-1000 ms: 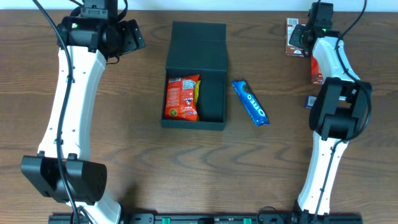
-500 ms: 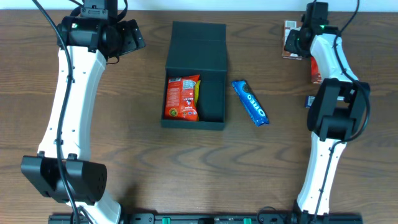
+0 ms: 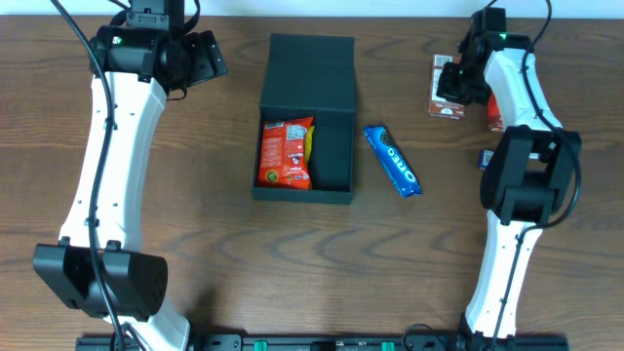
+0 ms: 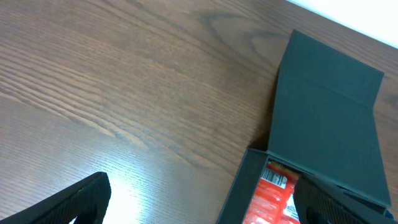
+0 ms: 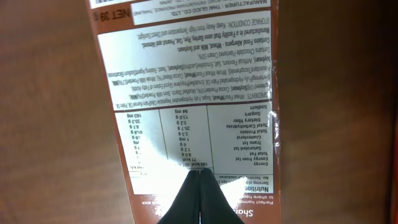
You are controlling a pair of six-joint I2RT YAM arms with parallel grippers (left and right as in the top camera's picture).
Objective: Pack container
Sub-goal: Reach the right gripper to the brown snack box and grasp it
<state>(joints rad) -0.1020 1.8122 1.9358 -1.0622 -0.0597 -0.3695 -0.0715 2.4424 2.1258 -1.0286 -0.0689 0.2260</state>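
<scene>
Open container [image 3: 310, 70] in the bench's [image 3: 224, 244] middle
We see the left end effector [image 3: 203, 60] gaping wide and empty; the right end effector [image 5: 199, 180] is closed tight, tips against a brown carton [image 5: 186, 93].

Dark brown wood-grain table [image 3: 224, 244] is filling every view; pale strip [image 4: 367, 15] is showing beyond its far edge.

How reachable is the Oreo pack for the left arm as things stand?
Probably not directly: the open black container sits between the left arm and the Oreo pack, so it would have to reach over it.
</scene>
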